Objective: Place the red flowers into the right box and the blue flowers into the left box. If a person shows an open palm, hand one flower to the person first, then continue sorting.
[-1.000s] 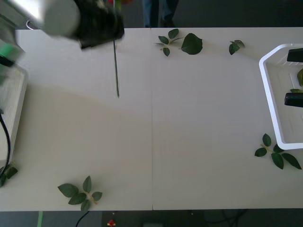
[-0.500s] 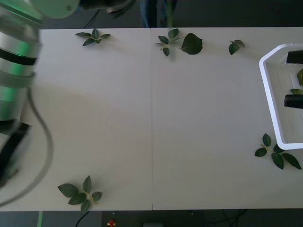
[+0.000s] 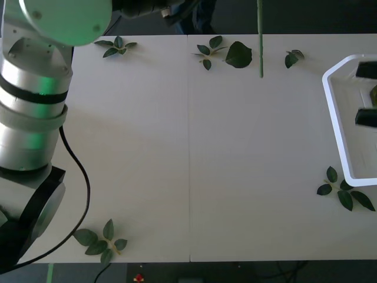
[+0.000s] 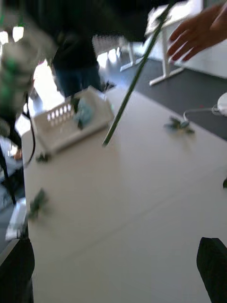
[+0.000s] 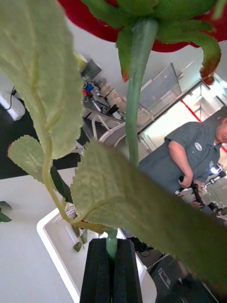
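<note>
Counter (image 3: pixel 188 147) white, seam down its middle, loose leaf sprigs (image 3: pixel 100 240) scattered near its edges. Left claw (image 5: pixel 112 270) black, pinched tight on red flower (image 5: pixel 142 28) stem; stem (image 3: pixel 260 41) hangs over far edge, tip just above the surface. White box (image 3: pixel 339 135) at right edge. Right claw (image 4: pixel 113 270) wide apart, holding nothing. Person's open hand (image 4: pixel 196 33) beyond far side. Dark floor, tables behind.

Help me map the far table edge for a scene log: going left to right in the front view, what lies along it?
Leaf sprig → leaf cluster with one big leaf → hanging flower stem → small leaf → white box.
</note>
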You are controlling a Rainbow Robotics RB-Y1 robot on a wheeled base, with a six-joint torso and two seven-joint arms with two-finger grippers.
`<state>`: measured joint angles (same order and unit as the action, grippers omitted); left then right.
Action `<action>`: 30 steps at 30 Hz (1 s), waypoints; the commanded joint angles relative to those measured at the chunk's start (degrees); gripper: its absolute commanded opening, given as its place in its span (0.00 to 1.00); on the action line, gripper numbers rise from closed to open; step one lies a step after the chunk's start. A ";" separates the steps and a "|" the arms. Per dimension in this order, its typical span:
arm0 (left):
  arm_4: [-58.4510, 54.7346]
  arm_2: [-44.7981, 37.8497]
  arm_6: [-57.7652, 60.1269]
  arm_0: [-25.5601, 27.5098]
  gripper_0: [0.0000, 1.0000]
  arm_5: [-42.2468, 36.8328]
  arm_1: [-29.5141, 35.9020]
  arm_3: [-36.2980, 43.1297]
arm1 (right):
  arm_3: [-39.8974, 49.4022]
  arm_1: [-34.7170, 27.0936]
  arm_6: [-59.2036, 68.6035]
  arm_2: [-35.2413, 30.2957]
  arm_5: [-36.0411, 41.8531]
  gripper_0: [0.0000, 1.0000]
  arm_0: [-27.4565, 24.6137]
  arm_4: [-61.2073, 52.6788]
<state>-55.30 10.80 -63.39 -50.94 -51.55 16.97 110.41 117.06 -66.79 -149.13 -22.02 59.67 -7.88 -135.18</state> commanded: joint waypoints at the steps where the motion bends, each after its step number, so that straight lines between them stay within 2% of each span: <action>1: -0.68 -1.13 -2.00 2.08 0.00 0.93 0.26 4.11 | -0.96 -0.01 -0.11 1.27 -3.60 1.00 -0.56 -4.22; 10: -1.12 -0.95 -2.00 2.60 0.00 0.93 0.70 4.55 | -1.84 4.39 1.91 7.16 -9.40 1.00 4.19 -5.54; 22: -1.12 -0.95 -2.00 2.60 0.00 0.93 0.70 4.55 | -4.65 10.63 3.76 23.16 -12.91 1.00 18.60 -5.54; 30: -1.12 -0.95 -2.00 2.60 0.00 0.93 0.70 4.55 | -4.83 14.67 4.29 29.93 -17.48 1.00 25.72 -5.54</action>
<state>-55.84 10.79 -63.39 -48.61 -51.46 16.99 112.65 112.01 -53.99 -146.73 5.97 43.59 14.20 -140.08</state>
